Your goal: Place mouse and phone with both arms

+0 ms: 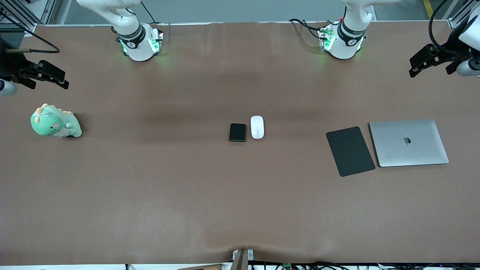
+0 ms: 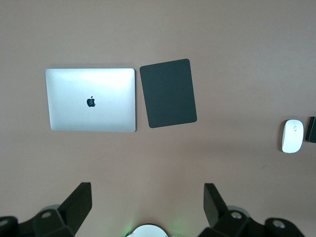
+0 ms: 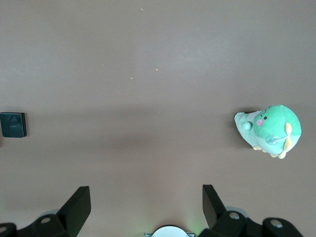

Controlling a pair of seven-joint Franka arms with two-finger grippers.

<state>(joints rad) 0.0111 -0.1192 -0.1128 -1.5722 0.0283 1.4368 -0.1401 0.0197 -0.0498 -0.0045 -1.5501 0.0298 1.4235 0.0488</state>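
Observation:
The white mouse (image 1: pixel 257 127) and the black phone (image 1: pixel 237 132) lie side by side at the middle of the brown table, the phone toward the right arm's end. In the left wrist view the mouse (image 2: pixel 292 136) shows with the phone (image 2: pixel 312 129) cut off at the frame's edge. In the right wrist view the phone (image 3: pixel 13 124) and the green dinosaur plush show. My left gripper (image 1: pixel 416 67) hangs open and empty high over the left arm's end of the table; it also shows in its wrist view (image 2: pixel 147 200). My right gripper (image 1: pixel 60 79) hangs open and empty over the right arm's end, and shows in its wrist view (image 3: pixel 146 202).
A matte black mouse pad (image 1: pixel 350 150) and a closed silver laptop (image 1: pixel 408 142) lie side by side toward the left arm's end. A green dinosaur plush (image 1: pixel 55 122) sits toward the right arm's end. The two arm bases (image 1: pixel 140 45) stand along the table's edge farthest from the front camera.

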